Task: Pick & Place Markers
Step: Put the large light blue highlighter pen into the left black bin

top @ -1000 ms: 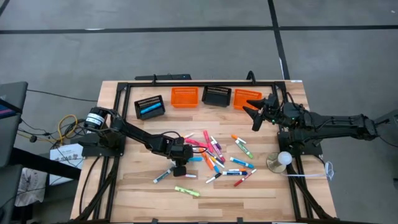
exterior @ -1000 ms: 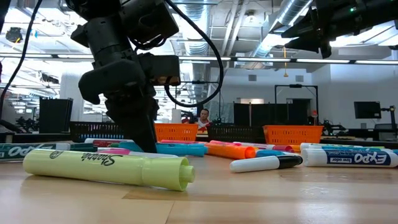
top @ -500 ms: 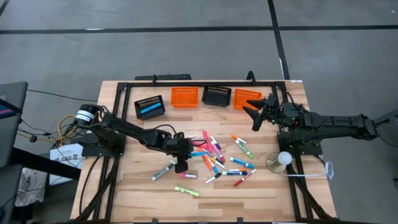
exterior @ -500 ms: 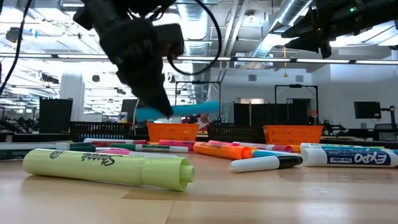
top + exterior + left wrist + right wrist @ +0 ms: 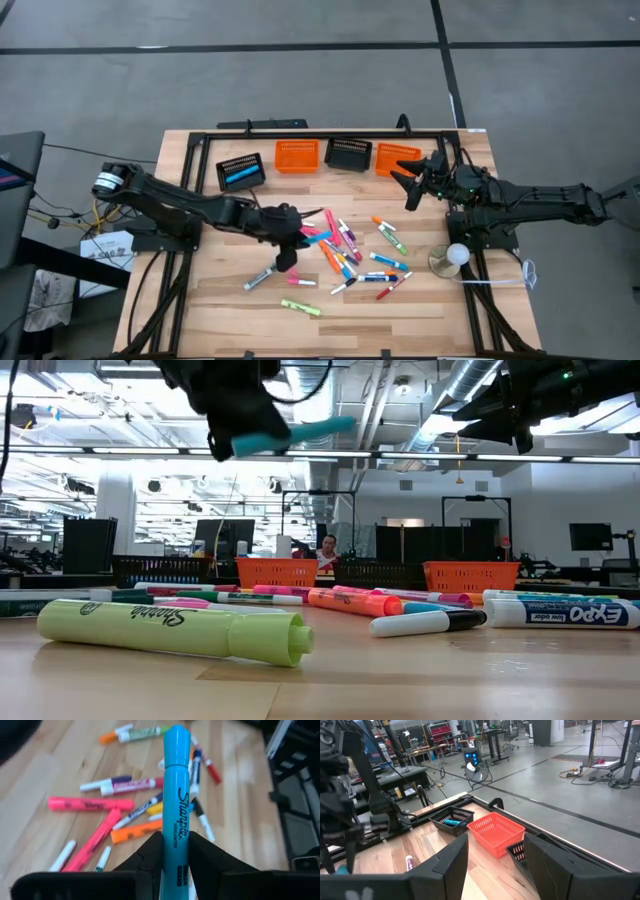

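My left gripper [image 5: 287, 254] is shut on a blue highlighter [image 5: 176, 795] and hangs above the left edge of the marker heap [image 5: 350, 248]; in the low view the highlighter [image 5: 297, 432] shows high over the table. The heap's pink, orange, blue, white and green markers lie flat on the wood. A yellow-green highlighter [image 5: 170, 630] lies apart toward the near edge. My right gripper [image 5: 409, 186] is open and hovers by the right orange basket [image 5: 397, 158], touching nothing. My left gripper pinches the blue highlighter between its two fingers [image 5: 150, 851] at the barrel's printed lower part [image 5: 176, 847]. The highlighter lies along the fingers and sticks out forward past them. It is lifted clear of the table, nearly level, its free end [image 5: 340, 424] slightly raised.
Four slatted baskets stand in a row at the far edge: a black one [image 5: 241, 172] with a blue marker inside, an orange one [image 5: 297, 155], another black one [image 5: 348, 154] and the right orange one. A white ball on a stand [image 5: 456, 256] sits by the right arm's base.
My left gripper has risen from the table with the blue highlighter, moving slightly toward the far edge. The highlighter went from lying among the markers to hanging clear high above them, nearly level. My right arm has kept still.
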Robot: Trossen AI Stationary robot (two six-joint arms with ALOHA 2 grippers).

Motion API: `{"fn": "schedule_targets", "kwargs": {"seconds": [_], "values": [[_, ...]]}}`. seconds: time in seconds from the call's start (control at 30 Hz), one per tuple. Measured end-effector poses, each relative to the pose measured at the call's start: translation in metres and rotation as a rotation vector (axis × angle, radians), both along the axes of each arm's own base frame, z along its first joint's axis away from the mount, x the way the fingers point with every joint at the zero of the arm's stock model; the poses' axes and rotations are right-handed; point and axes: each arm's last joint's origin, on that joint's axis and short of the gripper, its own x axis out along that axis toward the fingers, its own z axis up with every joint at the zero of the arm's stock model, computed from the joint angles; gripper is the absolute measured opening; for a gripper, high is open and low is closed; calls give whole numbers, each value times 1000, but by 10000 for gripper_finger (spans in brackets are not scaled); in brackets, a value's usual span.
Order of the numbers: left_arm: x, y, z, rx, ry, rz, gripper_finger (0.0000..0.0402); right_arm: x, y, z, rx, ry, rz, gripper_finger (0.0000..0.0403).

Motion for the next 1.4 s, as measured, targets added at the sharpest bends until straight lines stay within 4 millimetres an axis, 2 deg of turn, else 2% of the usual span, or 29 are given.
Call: {"fn": "schedule_targets", "kwargs": {"seconds": [0.23,0.6,0.8,1.03,1.4], "values": [[-8,1,18,-50,-65,-2,76,0,0,0,0,0,0,184],[-9,5,16,-35,-48,55,75,0,0,0,0,0,0,184],[-19,25,3,117,115,222,76,0,0,0,0,0,0,184],[-34,51,-10,216,340,330,76,0,0,0,0,0,0,184],[-57,88,-19,338,628,345,76,0,0,0,0,0,0,184]]}}
